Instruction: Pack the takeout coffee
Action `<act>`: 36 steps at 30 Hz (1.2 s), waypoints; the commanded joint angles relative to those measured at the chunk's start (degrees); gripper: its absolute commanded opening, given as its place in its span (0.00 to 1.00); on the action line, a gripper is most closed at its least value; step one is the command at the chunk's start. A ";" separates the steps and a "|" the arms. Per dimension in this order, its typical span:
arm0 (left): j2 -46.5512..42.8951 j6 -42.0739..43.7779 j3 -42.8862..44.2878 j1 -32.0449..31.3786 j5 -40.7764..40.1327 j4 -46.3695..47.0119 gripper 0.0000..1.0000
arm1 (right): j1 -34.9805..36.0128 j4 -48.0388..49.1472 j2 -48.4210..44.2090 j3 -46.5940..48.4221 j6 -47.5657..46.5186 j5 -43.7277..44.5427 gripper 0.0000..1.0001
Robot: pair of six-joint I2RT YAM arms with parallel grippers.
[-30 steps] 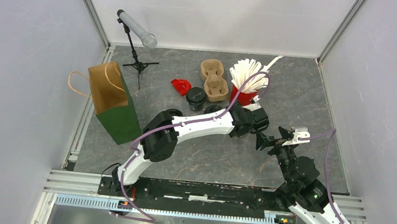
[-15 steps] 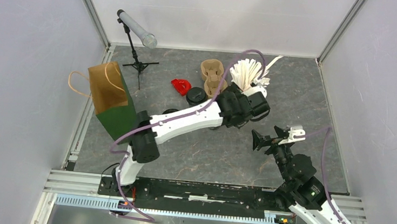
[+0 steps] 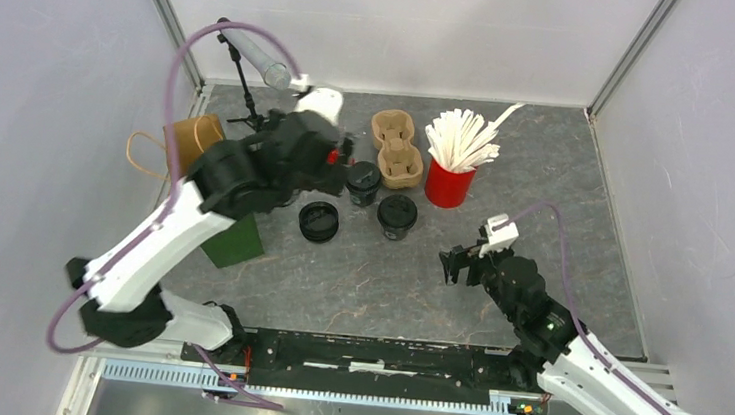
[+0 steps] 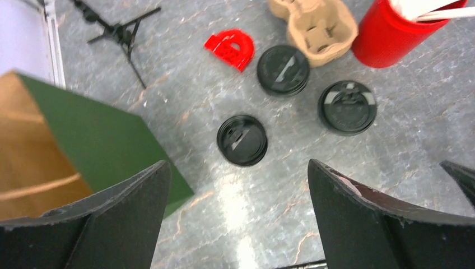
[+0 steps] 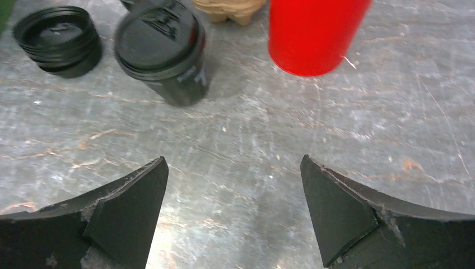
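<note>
1. The paper bag stands below and to the left of the left end effector. We can't see inside it.
2. Left end effector: fingers wide apart, empty, high over the tabletop.
3. Just ahead of it is a low black lid stack. Beyond that are the far cup and the right cup, both lidded and outside the carrier.
4. Right end effector: fingers apart, empty, low. The right cup is ahead-left of it and the red cup ahead-right.
5. We judge the step to be reaching for a first cup. Next: close on its wall, keep it upright, seat it in the carrier.
</note>
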 commanded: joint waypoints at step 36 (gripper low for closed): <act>-24.79 -15.35 -2.11 3.95 -13.57 -5.11 0.92 | -10.27 -7.19 96.45 96.04 -8.87 -7.18 0.58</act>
